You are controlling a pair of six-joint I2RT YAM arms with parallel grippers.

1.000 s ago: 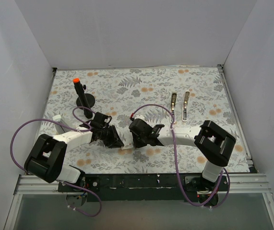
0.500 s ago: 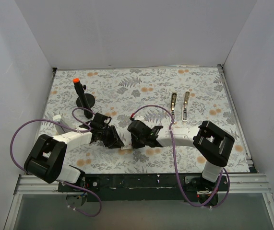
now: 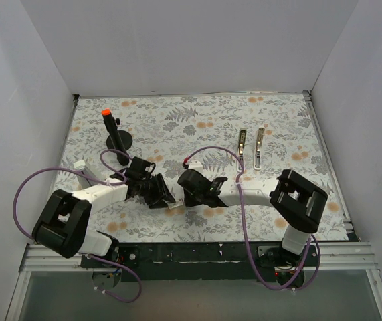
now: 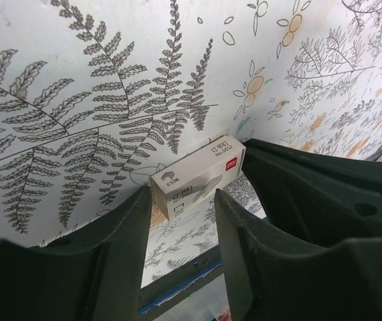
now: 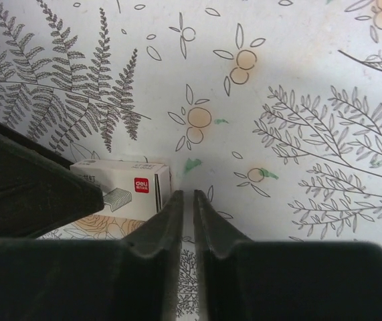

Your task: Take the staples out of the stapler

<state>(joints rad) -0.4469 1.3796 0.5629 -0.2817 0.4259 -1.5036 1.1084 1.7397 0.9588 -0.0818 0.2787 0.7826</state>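
Two tools meet low over a small white staple box [image 4: 197,177] near the front middle of the desk [image 3: 211,120]. The step in hand looks like setting this box down or straightening it, which is a judgement only.

To do it well, the left tool [image 4: 182,200] should draw straight back along its own line with its jaws kept wide. That way neither finger catches a corner of the light box and swings it round. The right tool [image 5: 185,197] should lift clear rather than slide sideways, because its tips sit just beside the box's end.

The left tool is released. Its fingers [image 4: 120,247] stand apart with the box lying across their mouth. One tip is at the box's corner, and nothing is clamped. The right tool is all but clenched, with only a thin slit between its fingers. It holds nothing, and its tips are close to the desk cloth. Whether it touches the box cannot be told.

Two slim staplers lie well apart from both tools, toward the far right of the desk. The two lie side by side with a gap between them. Loose staples cannot be made out in any view, so whether either has been emptied is unclear.
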